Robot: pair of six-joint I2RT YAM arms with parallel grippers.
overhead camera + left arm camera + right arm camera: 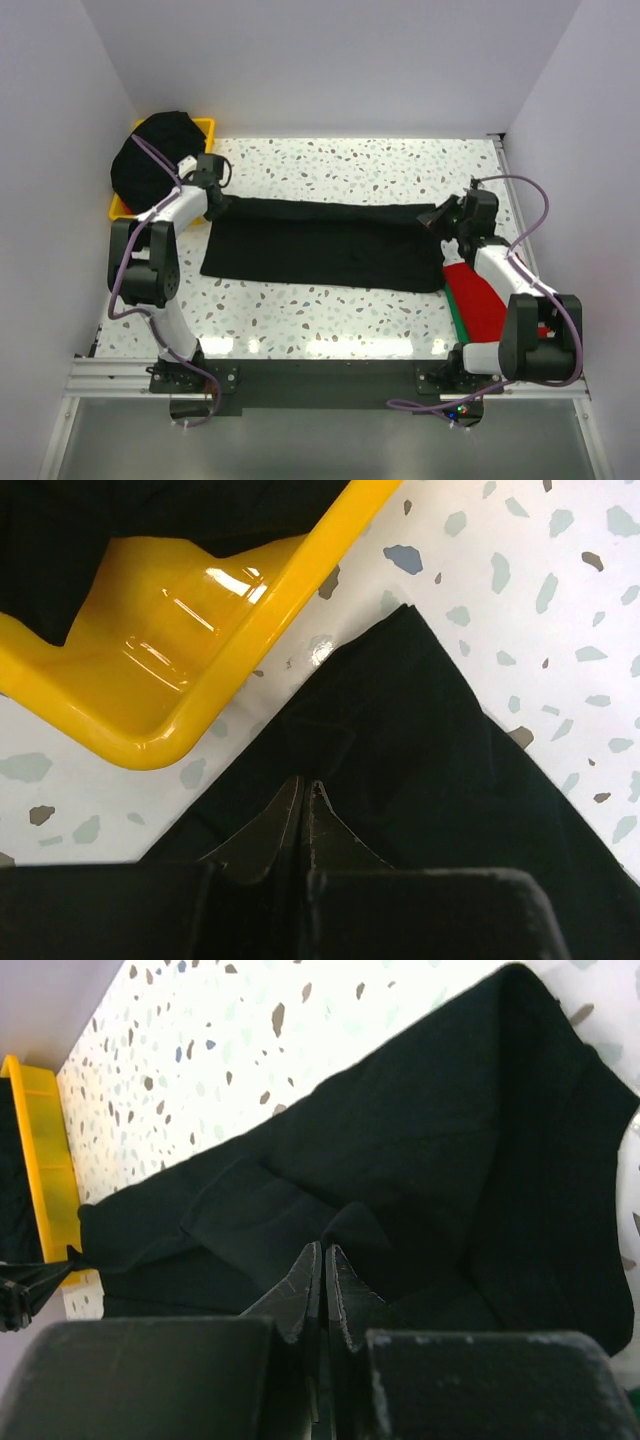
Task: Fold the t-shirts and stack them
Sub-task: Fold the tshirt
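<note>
Black t-shirt (325,245) is lying spread across the middle of the bench (350,165) as a long flat band, running left to right. It looks already doubled over once along its length, a layer is showing on top in the right wrist view, but that is a judgement.

Left tool (305,788) is sitting at the shirt's far left corner, just beside the yellow bin (150,710), tips together and apparently pinching the cloth. Right tool (322,1252) is at the far right corner, tips together too, cloth puckering up at them, so it is reading as clamped on the same shirt.

Red t-shirt (480,300) is lying at the right near side of the bench, partly under the right arm; it is looking folded, hard to confirm. A heap of black t-shirts (155,160) is filling the bin, unfolded.

Progress: early. One red shirt seemingly done, this black one mid-fold and needing more folds plus stacking, the whole heap in the bin waiting.
</note>
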